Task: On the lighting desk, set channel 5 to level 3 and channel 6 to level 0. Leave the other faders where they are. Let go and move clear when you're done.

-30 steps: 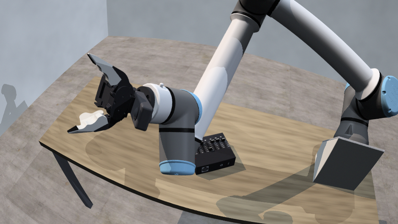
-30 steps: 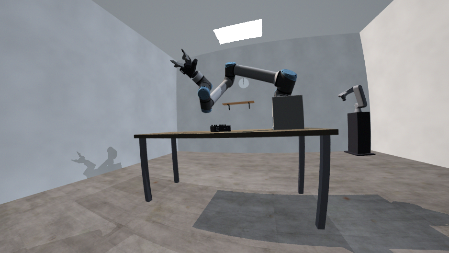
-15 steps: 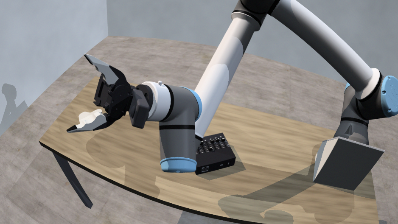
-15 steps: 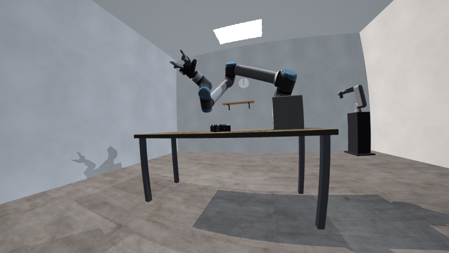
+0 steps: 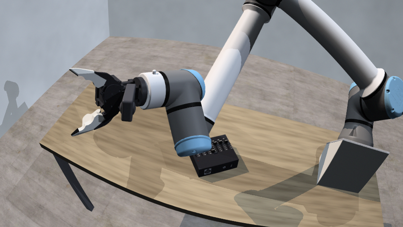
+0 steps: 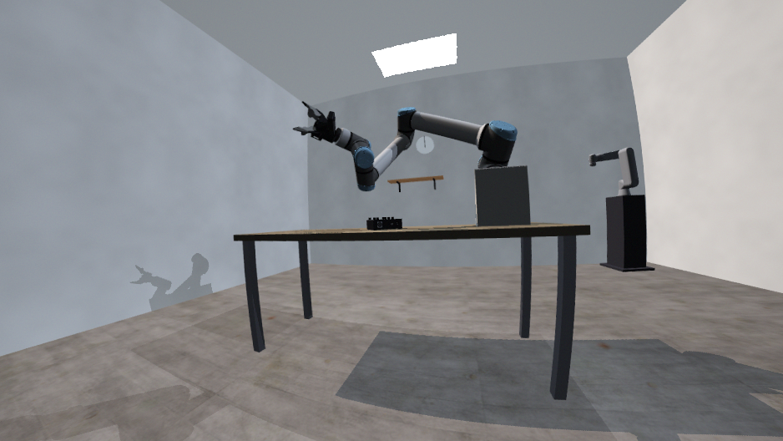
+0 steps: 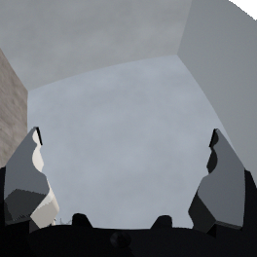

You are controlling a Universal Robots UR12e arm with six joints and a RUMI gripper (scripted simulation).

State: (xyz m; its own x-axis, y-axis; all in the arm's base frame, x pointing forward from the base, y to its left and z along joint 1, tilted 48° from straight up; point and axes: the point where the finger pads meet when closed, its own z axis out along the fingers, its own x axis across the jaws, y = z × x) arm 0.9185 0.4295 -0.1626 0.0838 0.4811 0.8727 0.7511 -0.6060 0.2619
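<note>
The lighting desk (image 5: 217, 162) (image 6: 384, 222) is a small black box with a row of faders on top, standing on the wooden table (image 5: 270, 132) (image 6: 411, 233). The arm's wrist joint hides part of its fader row in the top view, and the fader levels are too small to read. My gripper (image 5: 74, 102) (image 6: 302, 116) (image 7: 126, 129) is open and empty. It hangs high above the table, well to the left of the desk, and points sideways at the wall. The wrist view shows only the wall between the two spread fingers.
The arm's dark pedestal (image 5: 352, 166) (image 6: 502, 195) stands on the table's right end. A second small robot on a black stand (image 6: 626, 230) is at the far right of the room. A shelf (image 6: 414, 179) and a clock (image 6: 424, 144) are on the back wall.
</note>
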